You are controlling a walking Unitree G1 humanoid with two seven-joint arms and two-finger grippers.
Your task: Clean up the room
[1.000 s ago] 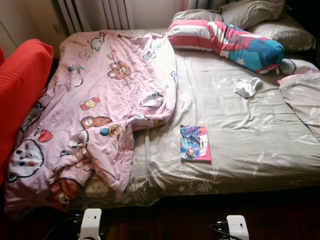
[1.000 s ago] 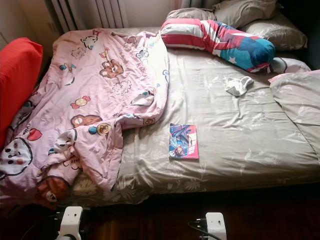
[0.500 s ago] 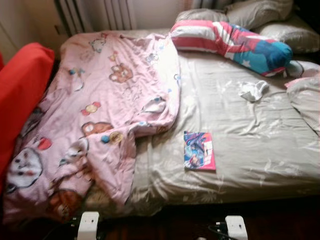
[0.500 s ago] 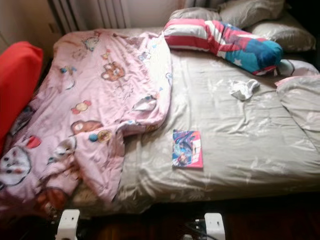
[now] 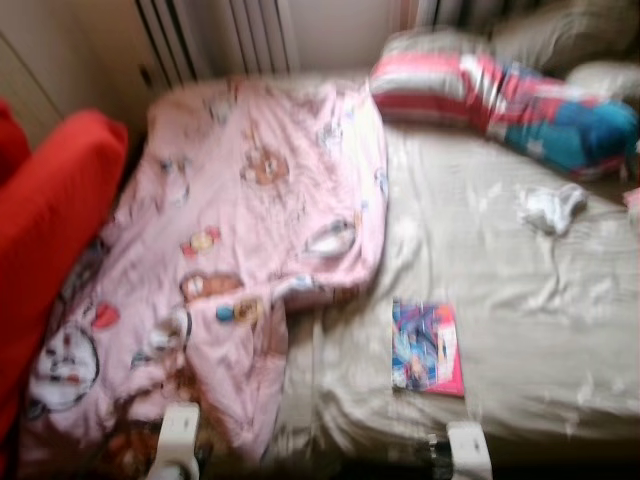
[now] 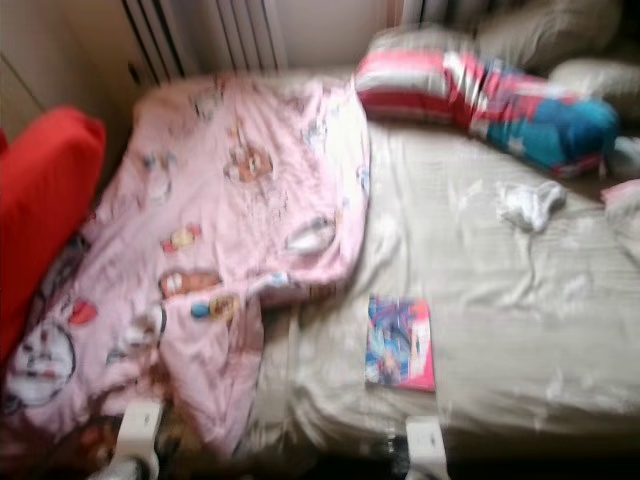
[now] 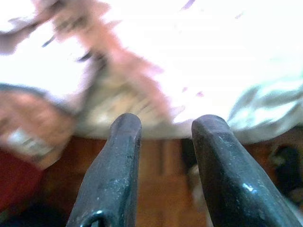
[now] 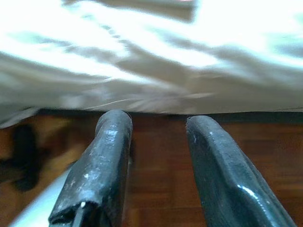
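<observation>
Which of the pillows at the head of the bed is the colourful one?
The striped pillow, with red-and-white stripes and blue on its right end. It lies in front of the plain grey pillows.

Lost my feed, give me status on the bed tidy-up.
Both end effectors open and empty, low at the bed edge. Pink blanket rumpled, book and white cloth loose on the sheet. View blurred.
</observation>
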